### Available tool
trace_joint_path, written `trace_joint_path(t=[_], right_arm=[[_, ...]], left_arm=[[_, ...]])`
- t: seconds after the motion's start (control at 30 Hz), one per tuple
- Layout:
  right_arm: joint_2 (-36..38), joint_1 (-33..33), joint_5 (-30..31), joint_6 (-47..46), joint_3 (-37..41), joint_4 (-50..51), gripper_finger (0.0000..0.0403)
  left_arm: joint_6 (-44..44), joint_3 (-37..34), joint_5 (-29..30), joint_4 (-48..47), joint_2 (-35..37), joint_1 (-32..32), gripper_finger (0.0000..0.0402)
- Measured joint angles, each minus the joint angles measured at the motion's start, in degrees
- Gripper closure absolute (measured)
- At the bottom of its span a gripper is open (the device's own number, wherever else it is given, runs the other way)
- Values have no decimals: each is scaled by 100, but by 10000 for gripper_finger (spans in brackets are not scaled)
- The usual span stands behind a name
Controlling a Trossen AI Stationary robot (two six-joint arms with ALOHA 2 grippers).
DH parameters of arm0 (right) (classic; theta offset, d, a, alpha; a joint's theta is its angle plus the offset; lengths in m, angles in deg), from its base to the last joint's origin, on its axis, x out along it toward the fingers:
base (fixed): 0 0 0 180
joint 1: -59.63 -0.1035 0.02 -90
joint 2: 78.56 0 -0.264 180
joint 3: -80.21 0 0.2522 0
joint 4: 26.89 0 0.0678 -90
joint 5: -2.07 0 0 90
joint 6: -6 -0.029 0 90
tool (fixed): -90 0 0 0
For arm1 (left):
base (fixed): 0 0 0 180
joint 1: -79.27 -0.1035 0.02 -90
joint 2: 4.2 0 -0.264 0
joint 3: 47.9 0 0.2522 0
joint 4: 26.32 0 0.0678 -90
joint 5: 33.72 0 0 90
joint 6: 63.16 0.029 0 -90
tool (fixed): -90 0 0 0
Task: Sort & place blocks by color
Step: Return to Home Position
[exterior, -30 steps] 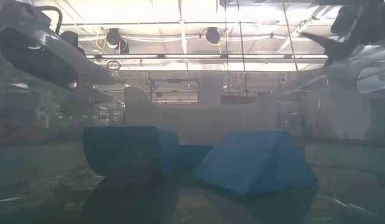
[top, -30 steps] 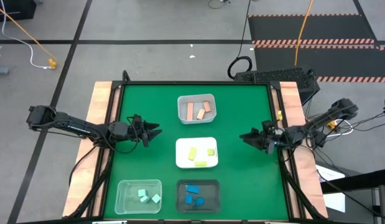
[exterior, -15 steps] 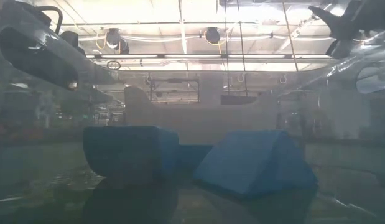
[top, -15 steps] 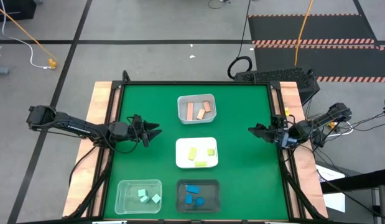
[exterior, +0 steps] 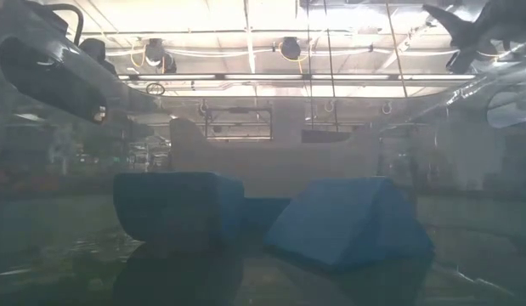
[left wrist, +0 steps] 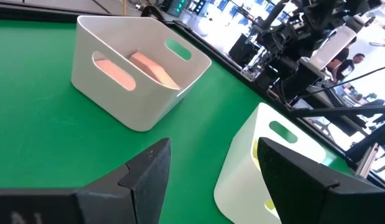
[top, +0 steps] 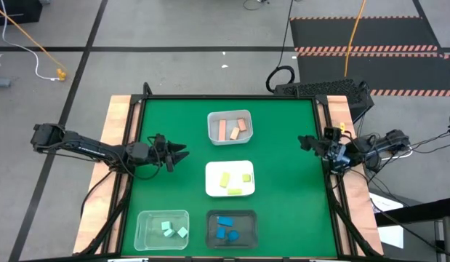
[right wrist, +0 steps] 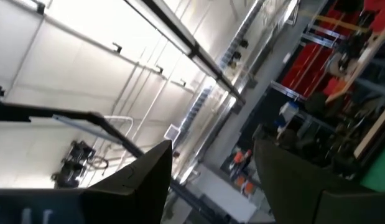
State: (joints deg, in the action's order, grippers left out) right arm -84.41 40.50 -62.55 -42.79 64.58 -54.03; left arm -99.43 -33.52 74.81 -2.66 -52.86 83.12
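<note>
Four trays (top: 208, 180) hold colour-sorted blocks (top: 223, 130); left end effector (top: 184, 153), right end effector (top: 300, 140) both splayed.

A green felt-covered tabletop (top: 283, 211) with pale wooden side edges carries four containers: a white plastic bin with handle slots (top: 230, 113) at the far middle, a deep white bin with handle slots at the centre, and at the near edge a clear plastic bin (top: 142, 231) just beside a black tray (top: 248, 218). Around it lies grey concrete floor (top: 174, 29), with a yellow cable (top: 25, 33) to one side and a black mat edged in red-and-white stripes (top: 370, 33) to the other.
</note>
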Motion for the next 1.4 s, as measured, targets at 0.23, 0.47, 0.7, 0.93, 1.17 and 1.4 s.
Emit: trace_joint_path(t=[0.23, 0.47, 0.7, 0.93, 1.17, 1.4], right_arm=[[79, 743, 1, 0, 1, 1, 184], [79, 1717, 3, 0, 1, 0, 184], [79, 2948, 5, 0, 0, 0, 184], [77, 4256, 5, 0, 0, 0, 184], [77, 5293, 5, 0, 2, 0, 184], [77, 6279, 5, 0, 2, 0, 184]], left_arm=[[1, -2, 0, 3, 34, -4, 163], [2, -2, 0, 20, 85, -59, 163], [2, -2, 0, 3, 311, -434, 163], [4, -2, 0, 2, 610, -939, 163], [4, -2, 0, 10, 794, -1316, 163], [4, -2, 0, 9, 780, -1488, 163]])
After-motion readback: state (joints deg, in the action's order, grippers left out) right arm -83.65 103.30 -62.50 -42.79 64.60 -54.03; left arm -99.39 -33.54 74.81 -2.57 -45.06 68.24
